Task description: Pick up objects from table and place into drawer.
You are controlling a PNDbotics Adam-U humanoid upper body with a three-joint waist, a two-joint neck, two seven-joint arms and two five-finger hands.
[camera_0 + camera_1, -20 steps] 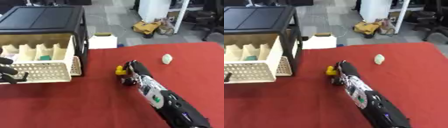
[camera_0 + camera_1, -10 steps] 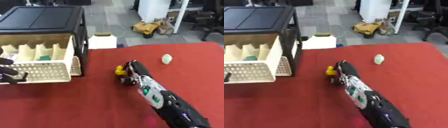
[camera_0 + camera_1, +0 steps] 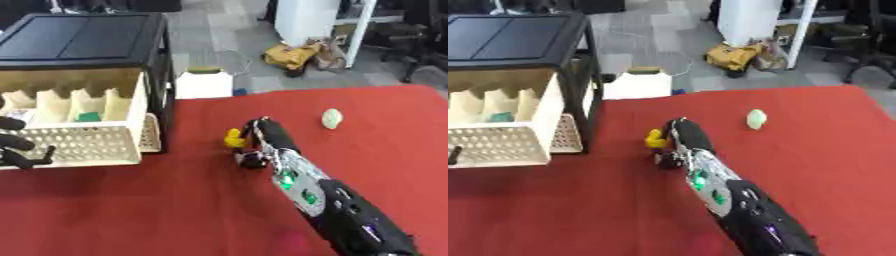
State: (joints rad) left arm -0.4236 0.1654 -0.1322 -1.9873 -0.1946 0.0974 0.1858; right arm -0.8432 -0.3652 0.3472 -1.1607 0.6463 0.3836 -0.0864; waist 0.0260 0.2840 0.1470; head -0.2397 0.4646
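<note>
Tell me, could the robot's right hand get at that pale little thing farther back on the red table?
Probably yes. The pale object sits alone on the red table, with bare cloth around it. The right hand is busy at the yellow object, so it would have to finish there first.

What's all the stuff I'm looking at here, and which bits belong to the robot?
Table: one, red cloth, fills the foreground.
Cabinet: one, black, far left of table.
Drawer: one, cream, pulled open, perforated front, dividers inside.
Green item: one, inside the drawer.
Yellow toy: one, mid-table, at the right hand's fingertips.
Pale object: one, whitish-green, right of centre.
White box: one, on the floor behind the table.
Right hand: black, reaching to the yellow toy.
Left hand: black, at the drawer front, left edge.
</note>
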